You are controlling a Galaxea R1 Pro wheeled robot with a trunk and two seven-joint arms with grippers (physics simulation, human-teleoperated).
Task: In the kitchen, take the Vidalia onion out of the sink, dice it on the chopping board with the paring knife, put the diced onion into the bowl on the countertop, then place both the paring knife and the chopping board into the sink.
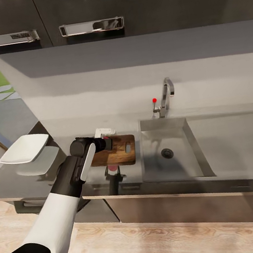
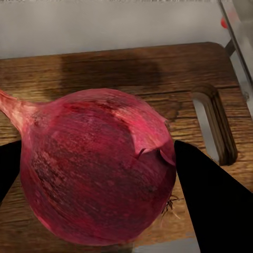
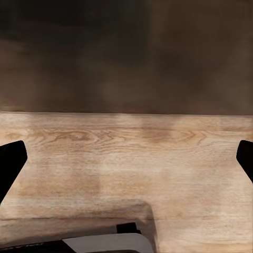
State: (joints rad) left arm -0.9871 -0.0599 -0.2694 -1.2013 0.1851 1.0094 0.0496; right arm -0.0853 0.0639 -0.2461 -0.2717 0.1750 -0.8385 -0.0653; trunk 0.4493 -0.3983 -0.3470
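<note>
The Vidalia onion [image 2: 97,168], dark pinkish-red with a stem tip, sits between the black fingers [image 2: 211,205] of my left gripper [image 2: 105,179], which is shut on it. Under it lies the brown chopping board [image 2: 132,74] with its slot handle; I cannot tell whether the onion touches the wood. From the head camera my left wrist [image 1: 85,147] hangs over the far left part of the chopping board [image 1: 120,150]. The sink [image 1: 169,164] stands to the board's right, its basin bare. The white bowl [image 1: 24,149] rests on the countertop [image 1: 234,138] at the far left. My right gripper [image 3: 126,163] is open over wooden floor.
A chrome faucet [image 1: 167,93] with a red knob [image 1: 154,100] rises behind the sink. A small white object [image 1: 104,131] lies behind the board. Dark wall cabinets with metal handles [image 1: 91,26] hang above. Wood floor [image 1: 160,239] runs in front of the counter.
</note>
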